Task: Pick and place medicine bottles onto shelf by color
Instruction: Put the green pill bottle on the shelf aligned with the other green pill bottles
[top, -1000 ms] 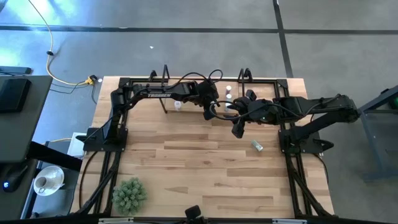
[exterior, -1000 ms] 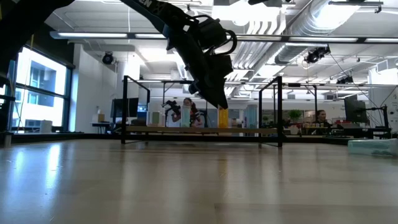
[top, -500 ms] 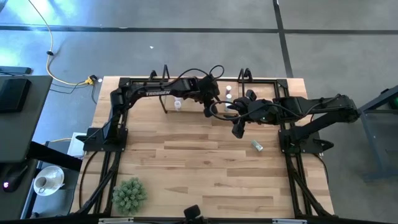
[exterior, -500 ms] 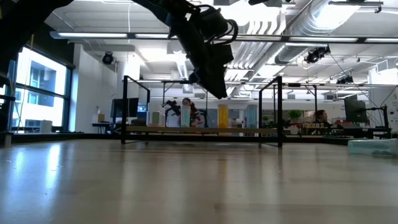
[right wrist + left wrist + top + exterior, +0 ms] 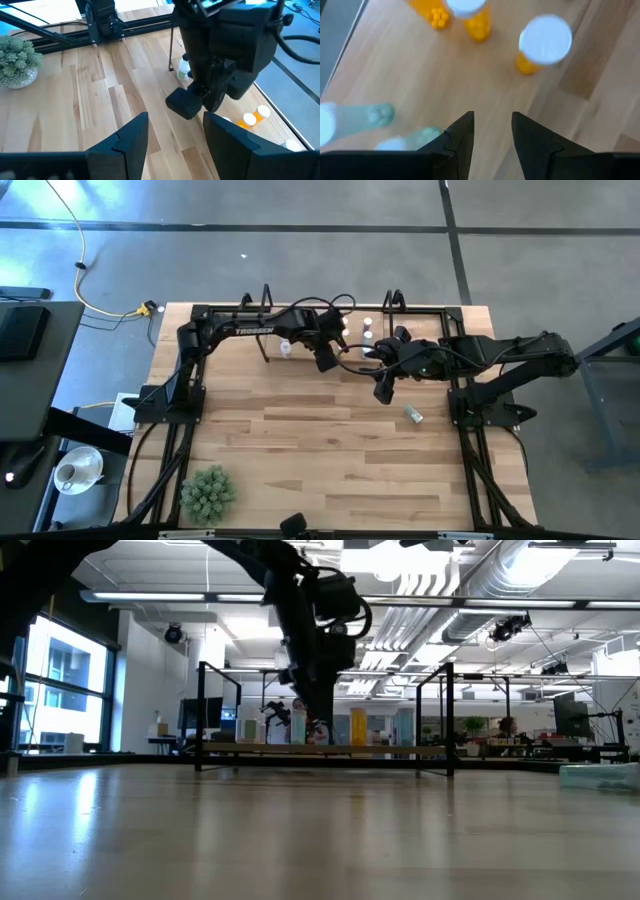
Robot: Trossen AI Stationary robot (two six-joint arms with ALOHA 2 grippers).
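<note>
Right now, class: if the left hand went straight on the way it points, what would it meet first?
Probably bare wood: the left hand, open and empty, points between the orange bottles and teal bottles, though depth is unclear.

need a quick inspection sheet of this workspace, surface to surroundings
surface: wood table, mostly bare
job's things: shelf at the far edge; orange bottles and teal bottles standing on it; one bottle lying on the table by the right arm
clutter: plant ball at the near left corner
grippers: left gripper open, empty, above the shelf; right gripper open, empty, beside it
cables: yellow cable on the floor, left of the table
surroundings: open room behind the shelf; monitor and cup on a side desk
</note>
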